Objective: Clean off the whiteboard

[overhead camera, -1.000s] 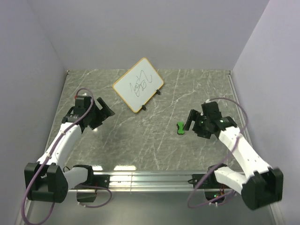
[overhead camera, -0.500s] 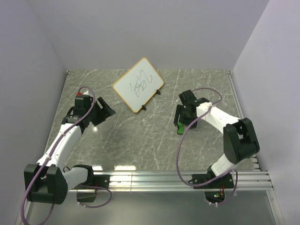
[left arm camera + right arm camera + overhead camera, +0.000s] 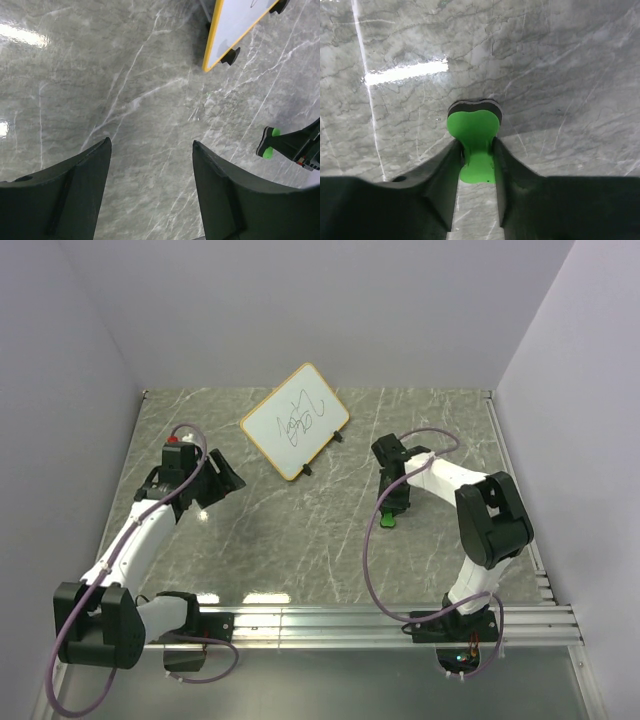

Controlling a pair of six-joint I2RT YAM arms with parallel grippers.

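The whiteboard (image 3: 295, 420), white with a tan-yellow frame and black scribbles on its face, stands tilted on small black feet at the back middle of the table; its lower corner (image 3: 235, 30) shows in the left wrist view. A small green eraser (image 3: 388, 519) lies on the marble to the right of centre. My right gripper (image 3: 391, 503) is shut on it, its fingers pinching the eraser's narrow waist (image 3: 476, 150). My left gripper (image 3: 228, 476) hovers open over bare marble, left of the board, with nothing between its fingers (image 3: 151, 146).
Grey marble tabletop (image 3: 300, 540) enclosed by pale walls on three sides. A metal rail (image 3: 320, 620) runs along the near edge between the arm bases. The right arm's purple cable (image 3: 372, 550) loops over the table near the eraser.
The right arm swung in from the right onto the green eraser and its jaws closed on it. The left gripper's fingers narrowed a little; the left arm barely moved.
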